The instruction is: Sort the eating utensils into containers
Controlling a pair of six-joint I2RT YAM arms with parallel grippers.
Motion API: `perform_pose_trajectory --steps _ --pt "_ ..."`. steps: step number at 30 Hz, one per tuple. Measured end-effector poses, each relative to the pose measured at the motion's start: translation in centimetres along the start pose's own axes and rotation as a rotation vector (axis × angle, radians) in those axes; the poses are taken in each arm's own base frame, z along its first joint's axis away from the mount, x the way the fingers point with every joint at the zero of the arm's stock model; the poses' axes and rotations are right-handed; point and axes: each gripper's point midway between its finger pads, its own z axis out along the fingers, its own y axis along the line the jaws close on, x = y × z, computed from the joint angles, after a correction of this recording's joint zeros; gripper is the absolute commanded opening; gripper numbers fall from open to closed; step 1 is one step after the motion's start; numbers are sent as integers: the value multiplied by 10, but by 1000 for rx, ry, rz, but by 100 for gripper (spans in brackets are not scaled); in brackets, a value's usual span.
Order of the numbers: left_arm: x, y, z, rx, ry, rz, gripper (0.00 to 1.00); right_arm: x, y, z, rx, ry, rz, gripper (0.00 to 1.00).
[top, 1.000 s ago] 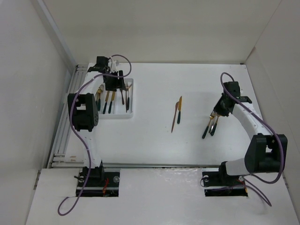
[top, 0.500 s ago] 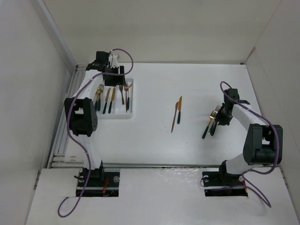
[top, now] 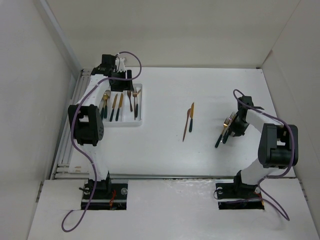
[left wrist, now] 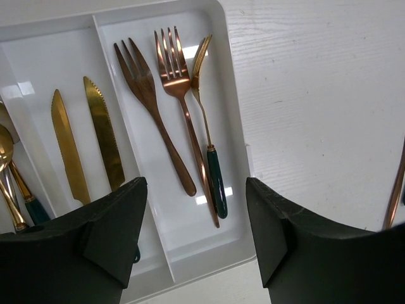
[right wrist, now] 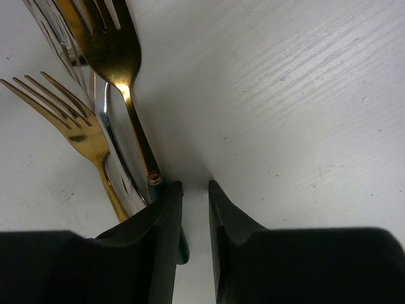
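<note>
The white tray (left wrist: 235, 142) holds three forks (left wrist: 180, 101), two gold knives (left wrist: 88, 142) and spoons (left wrist: 11, 171). Above it the left gripper (left wrist: 193, 240) gapes. The right gripper (right wrist: 195, 196), nearly together, touches loose gold forks (right wrist: 117, 69) on the bench (top: 165, 140).

One shallow white plastic tray (left wrist: 239, 158) is showing three long compartments. Three slim forks (left wrist: 172, 66) are lying in its right compartment: two are copper-coloured all over, and one is gold-headed with a dark green handle. Two gold-bladed knives (left wrist: 104, 136) are resting in the middle compartment. At least two gold spoons (left wrist: 7, 158) are peeking from the left one, their full number hidden. Two slim utensils (top: 191, 116) are lying in the middle of the white table (top: 165, 150). Towards its right side, two gold forks (right wrist: 111, 50) and one silver-headed piece (right wrist: 117, 152) are lying bunched together.
</note>
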Motion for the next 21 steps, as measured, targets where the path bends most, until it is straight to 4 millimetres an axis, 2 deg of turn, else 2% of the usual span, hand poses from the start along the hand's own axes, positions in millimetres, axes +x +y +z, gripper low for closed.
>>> perform_pose_trajectory --steps 5,11,13,21 --pt "0 0 0 1 0 0 61 -4 -2 -5 6 -23 1 31" --pt "0 0 0 1 0 1 61 -25 5 -38 -66 -145 30 35" --pt "0 0 0 1 0 1 61 -28 7 -43 -80 -164 35 35" --pt "0 0 0 1 0 1 61 -10 11 -13 -73 -52 18 35"
